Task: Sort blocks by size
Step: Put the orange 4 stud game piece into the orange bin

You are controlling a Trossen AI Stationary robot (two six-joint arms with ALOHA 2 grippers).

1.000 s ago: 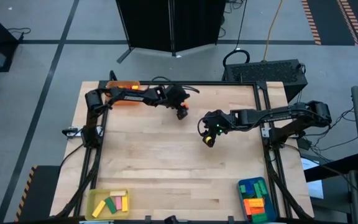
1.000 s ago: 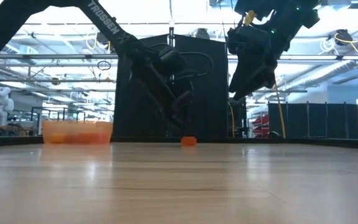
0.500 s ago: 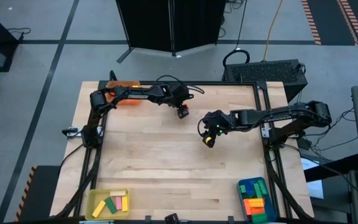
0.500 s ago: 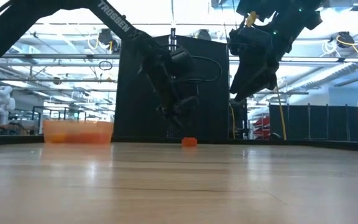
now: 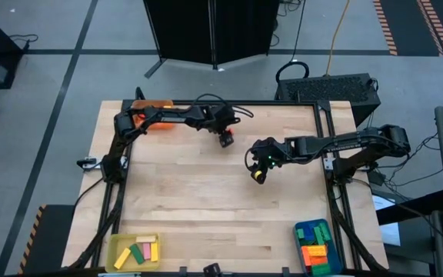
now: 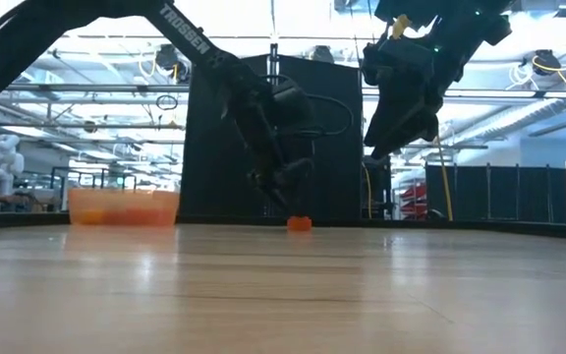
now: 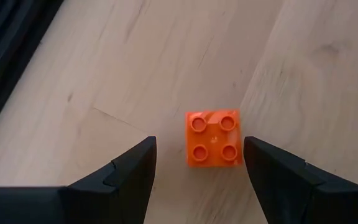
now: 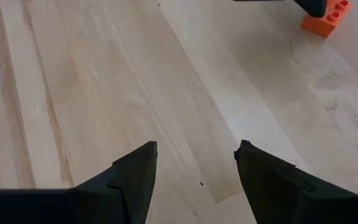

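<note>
A small orange four-stud brick is lying on the bare table near its far edge, towards the middle. The left gripper is being held just above it, fingers spread to either side — seemingly lined up for a pinch. The right gripper, spread and empty, is being kept raised near the table's centre — clear of the work.

1 block on the table near its far edge, left gripper right above it, right gripper raised mid-table, 2 trays of blocks at the near corners
</note>
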